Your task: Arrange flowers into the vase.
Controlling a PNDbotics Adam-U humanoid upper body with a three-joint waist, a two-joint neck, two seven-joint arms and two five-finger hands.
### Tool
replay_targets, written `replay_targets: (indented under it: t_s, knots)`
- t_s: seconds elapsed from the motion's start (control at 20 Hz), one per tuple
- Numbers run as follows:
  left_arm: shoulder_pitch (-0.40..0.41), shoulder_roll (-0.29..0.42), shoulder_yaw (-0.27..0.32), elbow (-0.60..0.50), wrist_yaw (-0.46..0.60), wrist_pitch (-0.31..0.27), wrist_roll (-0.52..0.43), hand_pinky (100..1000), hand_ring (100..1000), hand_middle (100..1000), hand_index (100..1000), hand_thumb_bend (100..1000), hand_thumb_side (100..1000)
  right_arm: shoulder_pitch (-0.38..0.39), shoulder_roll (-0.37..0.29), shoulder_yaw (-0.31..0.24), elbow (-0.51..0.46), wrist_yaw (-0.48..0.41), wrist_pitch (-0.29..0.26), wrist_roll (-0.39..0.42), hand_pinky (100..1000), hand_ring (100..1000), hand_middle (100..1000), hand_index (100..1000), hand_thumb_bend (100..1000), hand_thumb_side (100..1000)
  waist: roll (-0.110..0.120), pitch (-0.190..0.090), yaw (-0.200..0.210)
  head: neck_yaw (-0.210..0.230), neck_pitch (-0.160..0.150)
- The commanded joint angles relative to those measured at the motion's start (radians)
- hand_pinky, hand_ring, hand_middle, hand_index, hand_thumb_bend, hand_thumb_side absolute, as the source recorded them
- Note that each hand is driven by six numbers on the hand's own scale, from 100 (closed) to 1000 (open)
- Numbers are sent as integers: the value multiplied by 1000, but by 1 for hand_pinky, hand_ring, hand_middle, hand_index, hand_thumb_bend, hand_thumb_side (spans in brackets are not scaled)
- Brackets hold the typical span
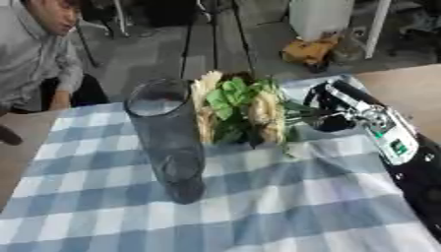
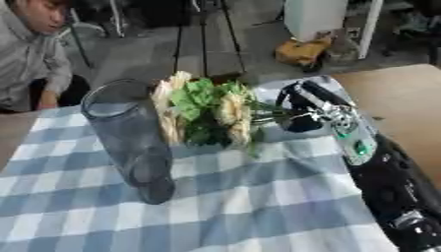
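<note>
The right robot hand (image 1: 331, 110) comes in from the right side of the bench (image 1: 284, 216) near its far edge, fingers curled round the green stems of a flower bunch (image 1: 241, 110); of the left robot hand only a dark fingertip shows, at the left edge of the left eye view. The bunch lies with its long axis running across the bench, stems at the robot hand, cream blooms and green leaves pointing left toward the glass vase (image 1: 168, 142). The vase stands upright on the blue checked cloth (image 1: 103, 197), left of the bunch and just beside it; its open mouth (image 2: 116, 101) sits at about the level of the blooms, and the nearest blooms seem to touch or overlap its rim. In my judgement the coming move turns on this: the stems face away from the vase, so the bunch must be turned stem-down and carried left over the mouth. Nothing else stands between them.
</note>
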State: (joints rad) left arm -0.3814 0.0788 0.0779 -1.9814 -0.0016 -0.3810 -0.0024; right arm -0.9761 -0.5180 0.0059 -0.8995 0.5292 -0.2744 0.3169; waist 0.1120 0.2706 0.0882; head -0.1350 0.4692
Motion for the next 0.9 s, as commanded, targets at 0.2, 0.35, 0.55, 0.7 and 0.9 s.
replay_targets:
  t_s: [0.2, 0.35, 0.55, 0.7, 0.9]
  knots:
    - [-9, 18, -1, -19, -7, 6, 3, 421, 628, 706, 827, 100, 1000, -20, -37, -21, -82, -130, 91, 24, 147, 331, 100, 100, 213, 100, -4, -28, 0, -8, -7]
    - [-9, 18, -1, -19, -9, 6, 4, 420, 628, 705, 827, 100, 1000, -21, -43, -23, -117, -190, 135, 29, 142, 323, 100, 100, 236, 100, -5, -31, -1, -6, -5]
    - [-10, 19, -2, -19, -10, 6, 4, 421, 628, 705, 827, 100, 1000, -23, -47, -28, -166, -297, 198, 48, 133, 308, 100, 100, 272, 100, -4, -34, -2, -3, -4]
    - [-10, 20, -2, -19, -11, 7, 4, 420, 628, 705, 826, 100, 1000, -27, -53, -29, -204, -378, 250, 57, 129, 303, 100, 100, 283, 100, -5, -35, -3, -1, 0]
    - [-11, 22, -3, -19, -12, 7, 3, 420, 628, 704, 825, 100, 1000, -39, -58, -22, -258, -467, 302, 44, 124, 294, 100, 100, 288, 100, -8, -36, -3, 4, 6]
